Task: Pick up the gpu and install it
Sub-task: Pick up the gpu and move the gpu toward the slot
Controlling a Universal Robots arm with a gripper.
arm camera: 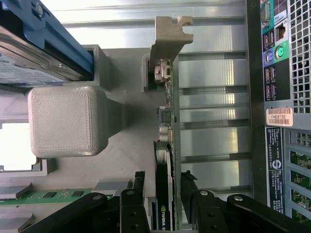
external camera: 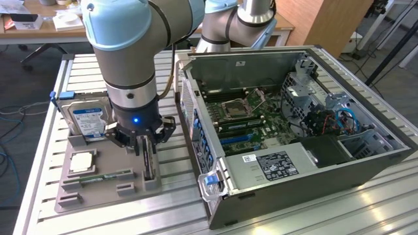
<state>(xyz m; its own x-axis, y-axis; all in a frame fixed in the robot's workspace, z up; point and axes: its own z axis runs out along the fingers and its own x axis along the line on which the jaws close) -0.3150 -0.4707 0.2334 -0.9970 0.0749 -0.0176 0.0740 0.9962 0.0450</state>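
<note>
I'm hanging my gripper (external camera: 145,142) partly open over the gpu (external camera: 149,166), sitting edge-up in the tray (external camera: 98,193) at the exterior view's lower left. Wrist cam's showing fingers (arm camera: 133,208) straddling it, not touching.

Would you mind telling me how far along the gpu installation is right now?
Early stage. The claw is lined up on the gpu, open, a finger either side. The gpu stands edge-on in the grey holder, not yet gripped or lifted. Seating it in the open computer case is all undone.
</note>
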